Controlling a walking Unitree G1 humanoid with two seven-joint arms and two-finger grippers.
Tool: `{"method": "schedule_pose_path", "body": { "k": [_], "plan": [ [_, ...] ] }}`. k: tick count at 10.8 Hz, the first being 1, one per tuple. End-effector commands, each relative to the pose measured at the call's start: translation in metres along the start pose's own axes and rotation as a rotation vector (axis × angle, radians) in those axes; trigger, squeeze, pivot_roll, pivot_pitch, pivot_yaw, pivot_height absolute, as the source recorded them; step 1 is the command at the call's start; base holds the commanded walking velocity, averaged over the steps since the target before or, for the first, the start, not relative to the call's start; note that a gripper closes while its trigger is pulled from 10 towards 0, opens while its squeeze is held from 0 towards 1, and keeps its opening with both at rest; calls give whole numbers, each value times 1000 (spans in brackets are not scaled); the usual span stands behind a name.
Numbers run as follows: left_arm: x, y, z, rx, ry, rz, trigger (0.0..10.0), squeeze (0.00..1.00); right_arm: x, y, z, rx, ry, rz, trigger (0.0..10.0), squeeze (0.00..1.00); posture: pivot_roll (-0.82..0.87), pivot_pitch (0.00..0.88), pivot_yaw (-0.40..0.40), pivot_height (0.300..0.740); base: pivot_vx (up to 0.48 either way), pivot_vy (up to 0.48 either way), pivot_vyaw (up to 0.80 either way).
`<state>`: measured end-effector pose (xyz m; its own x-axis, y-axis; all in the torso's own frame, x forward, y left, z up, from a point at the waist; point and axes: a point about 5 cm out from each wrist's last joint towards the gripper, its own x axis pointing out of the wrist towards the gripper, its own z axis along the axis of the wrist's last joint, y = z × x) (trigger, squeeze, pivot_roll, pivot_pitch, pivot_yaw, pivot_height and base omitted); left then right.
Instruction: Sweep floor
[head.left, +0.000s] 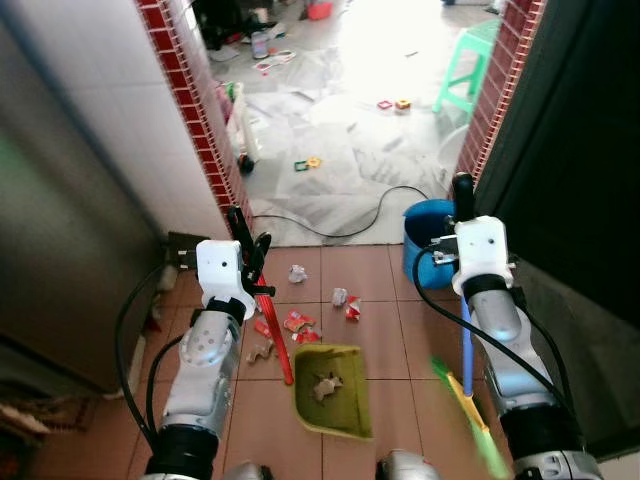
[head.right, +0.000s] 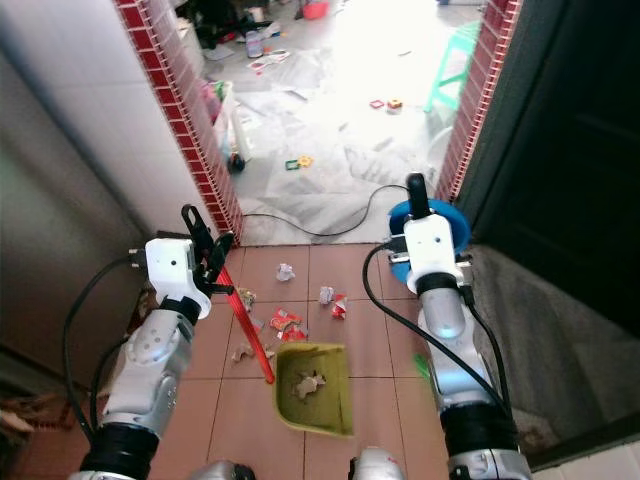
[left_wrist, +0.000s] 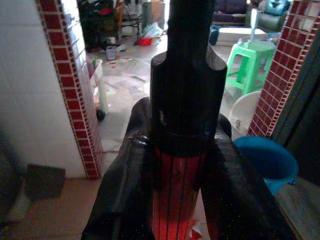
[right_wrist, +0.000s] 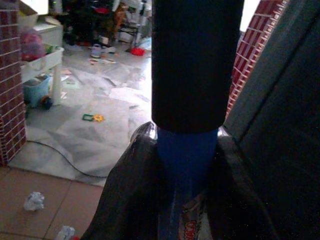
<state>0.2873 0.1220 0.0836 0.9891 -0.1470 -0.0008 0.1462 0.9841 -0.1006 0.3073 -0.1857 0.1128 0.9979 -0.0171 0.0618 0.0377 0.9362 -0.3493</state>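
Olive-green plastic dustpan (head.left: 333, 400) sits on the terracotta tiles with one crumpled scrap inside, its red handle (head.left: 272, 335) pinched by the left gripper (head.left: 250, 250), while the right gripper (head.left: 462, 195) clamps the blue broom handle (head.left: 466, 345). Sweeping's midway, I'd say: red wrappers (head.left: 298, 322) and white paper wads (head.left: 297, 273) lie beyond the pan's mouth, so next the green bristles (head.left: 470, 415) must swing round and drag them in.

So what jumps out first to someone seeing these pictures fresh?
The yellow-green dustpan on the brown tiles between the arms, with paper scraps just beyond it. The left gripper clamps its red handle; the right gripper clamps a blue broom handle near a blue bucket.
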Motion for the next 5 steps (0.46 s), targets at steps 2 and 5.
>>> {"method": "schedule_pose_path", "body": {
  "k": [2,5],
  "plan": [
    [2,-5,9,-24,-57,21,10000,0,6,-5,16,-47,-72,38,10000,0,-217,0,8,740,0,0,0],
    [6,-21,4,-64,-54,10,10000,0,0,-17,17,-98,-75,63,10000,0,-274,0,-26,740,0,0,0]
  ]
}}
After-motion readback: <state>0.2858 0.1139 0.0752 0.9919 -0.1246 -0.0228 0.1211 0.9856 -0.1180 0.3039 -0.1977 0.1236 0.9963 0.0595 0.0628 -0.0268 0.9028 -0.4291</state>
